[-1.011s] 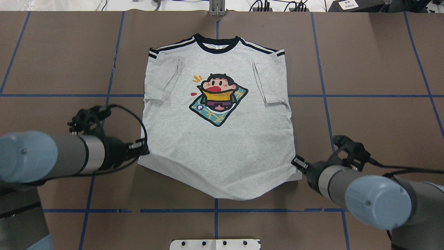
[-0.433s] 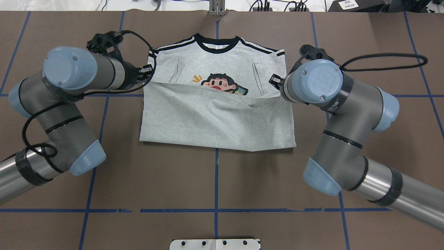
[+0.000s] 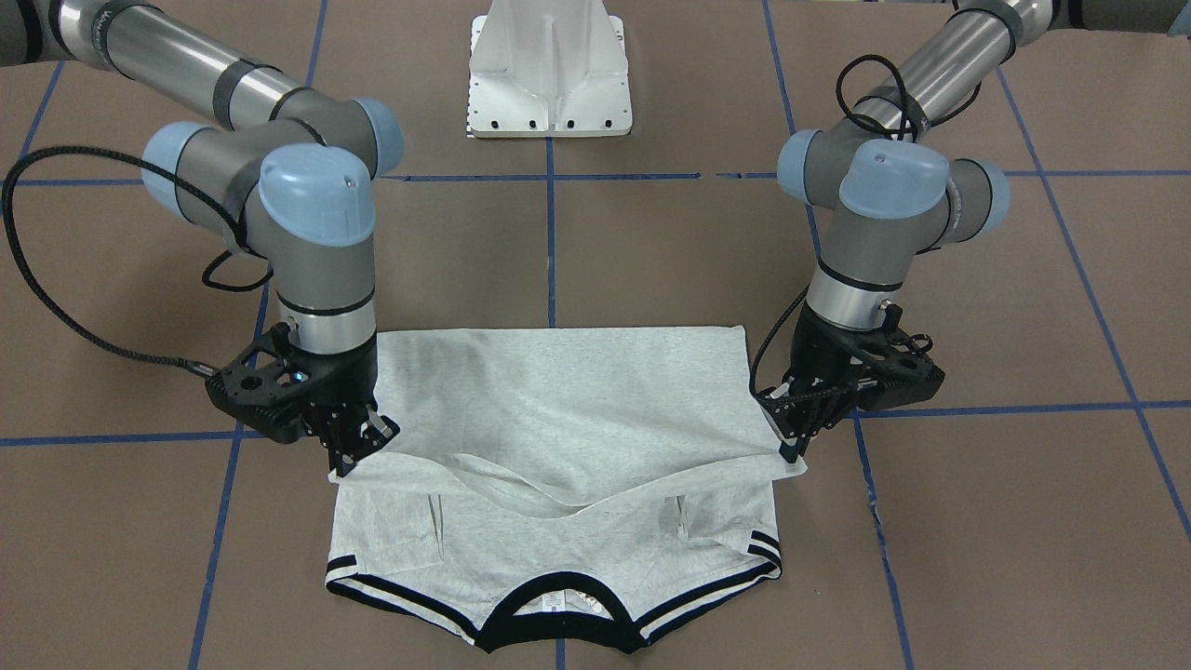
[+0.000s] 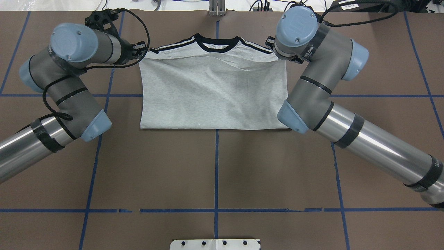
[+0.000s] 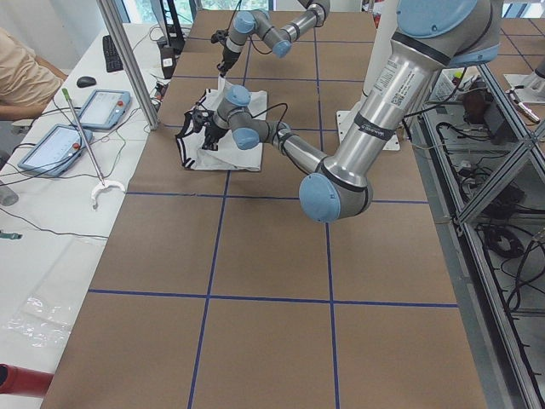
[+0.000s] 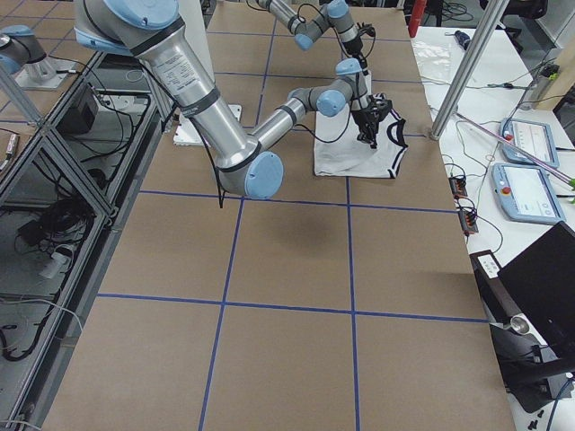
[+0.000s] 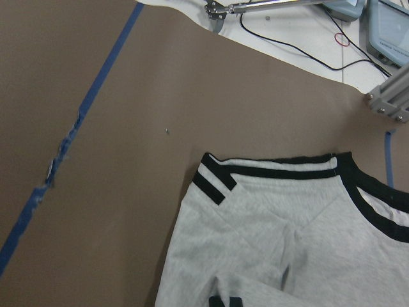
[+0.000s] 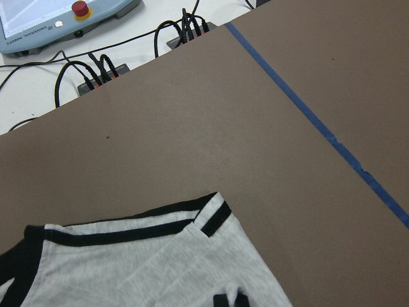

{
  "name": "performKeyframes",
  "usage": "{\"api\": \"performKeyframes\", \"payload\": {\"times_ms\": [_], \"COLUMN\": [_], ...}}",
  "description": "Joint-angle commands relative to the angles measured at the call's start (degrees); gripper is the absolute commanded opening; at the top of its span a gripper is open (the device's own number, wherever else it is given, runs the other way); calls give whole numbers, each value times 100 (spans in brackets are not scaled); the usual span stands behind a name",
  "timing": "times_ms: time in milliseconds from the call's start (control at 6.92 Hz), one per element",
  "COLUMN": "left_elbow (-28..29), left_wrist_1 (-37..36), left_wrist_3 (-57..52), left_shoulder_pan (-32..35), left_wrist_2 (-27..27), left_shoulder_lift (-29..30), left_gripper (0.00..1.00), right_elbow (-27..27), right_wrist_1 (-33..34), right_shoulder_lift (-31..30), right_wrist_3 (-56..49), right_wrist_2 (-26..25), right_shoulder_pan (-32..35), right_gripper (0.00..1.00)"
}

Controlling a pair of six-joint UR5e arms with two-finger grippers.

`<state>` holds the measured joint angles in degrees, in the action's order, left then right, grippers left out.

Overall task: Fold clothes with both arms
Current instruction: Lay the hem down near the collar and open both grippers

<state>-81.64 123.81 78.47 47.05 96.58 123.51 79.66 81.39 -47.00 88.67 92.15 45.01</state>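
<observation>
The grey T-shirt (image 4: pixel 213 93) lies on the brown table, its lower half folded up over the front. The cartoon face is hidden under the fold. The black collar (image 4: pixel 216 47) and striped shoulders still show at the far edge. My left gripper (image 4: pixel 142 48) is shut on the hem's left corner beside the left shoulder. It is on the right in the front-facing view (image 3: pixel 791 447). My right gripper (image 3: pixel 358 447) is shut on the other hem corner; in the overhead view the wrist largely covers it. The hem (image 3: pixel 558 493) sags between them, just above the shirt. The wrist views show the shoulders (image 7: pixel 268 243) (image 8: pixel 140 268).
The white pedestal (image 3: pixel 549 65) stands at the robot's side of the table. Blue tape lines (image 4: pixel 216 166) cross the brown cover. A metal post (image 4: pixel 216 7), cables (image 8: pixel 96 70) and operator tablets (image 5: pixel 102 106) lie just past the table's far edge.
Both grippers have carried the hem corners from the table's near side up to the shoulders. The lower half now covers the cartoon face, which was partly visible 0.4 s ago.
</observation>
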Motion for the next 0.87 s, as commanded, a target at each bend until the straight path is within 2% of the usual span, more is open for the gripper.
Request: {"api": "performKeyframes", "payload": {"times_ms": [0, 289, 433, 578, 722], "left_elbow": [621, 1157, 1307, 1422, 1580], "left_wrist_1": [265, 818, 829, 829, 838], "left_wrist_3": [-120, -138, -138, -138, -138], "left_shoulder_pan": [33, 24, 24, 15, 15], "left_wrist_2": [-34, -43, -43, -34, -34], "left_shoulder_lift": [313, 402, 489, 542, 639], "left_gripper": [0, 0, 0, 0, 0], "right_elbow": [-985, -1224, -1321, -1365, -1365], "right_wrist_1": [-553, -562, -632, -911, -931], "right_shoulder_lift": [261, 287, 288, 296, 305], "right_wrist_3": [-252, -377, -429, -439, -430], "right_wrist_2": [58, 32, 23, 23, 31], "right_shoulder_pan": [139, 175, 166, 157, 157], "right_gripper": [0, 0, 0, 6, 33]}}
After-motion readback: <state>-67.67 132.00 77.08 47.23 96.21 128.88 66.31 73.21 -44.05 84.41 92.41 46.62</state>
